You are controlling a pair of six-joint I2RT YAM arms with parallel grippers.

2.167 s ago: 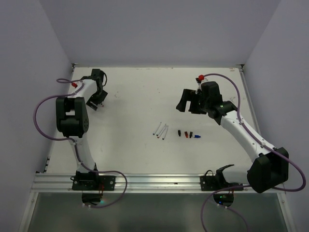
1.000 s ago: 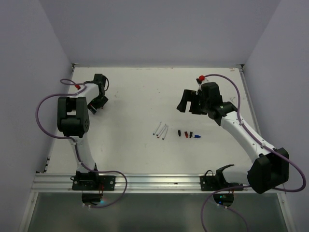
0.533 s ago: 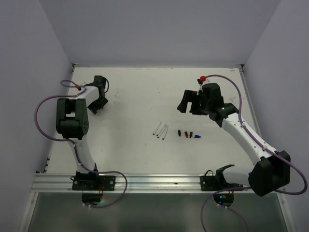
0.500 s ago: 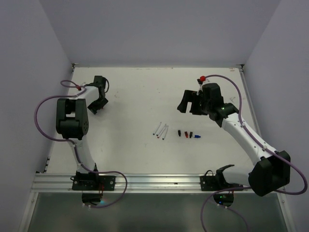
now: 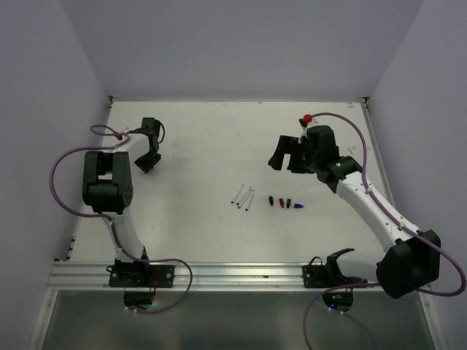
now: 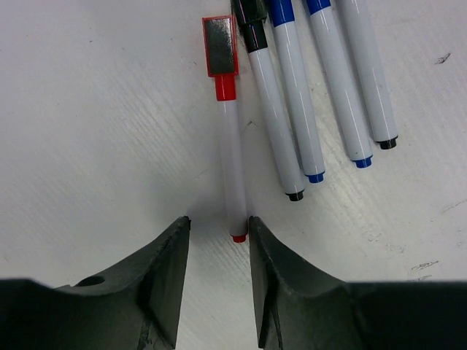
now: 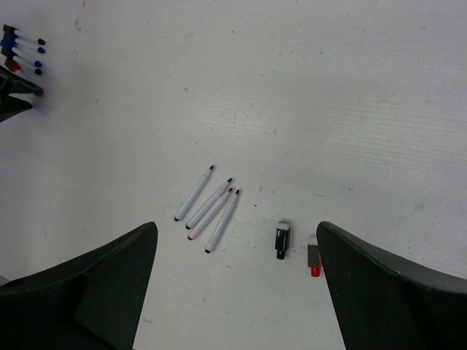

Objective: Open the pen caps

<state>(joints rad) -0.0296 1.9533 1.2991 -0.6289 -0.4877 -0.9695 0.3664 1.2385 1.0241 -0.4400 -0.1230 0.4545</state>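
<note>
On the table far left, top view: left hand low | left wrist: hand half open astride red pen, red cap on; close squarely on barrel | right wrist: right hand wide open, empty, over loose caps

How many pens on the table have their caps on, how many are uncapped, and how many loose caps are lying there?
Capped pens: 5
Uncapped pens: 4
Loose caps: 4
Total: 13
</note>
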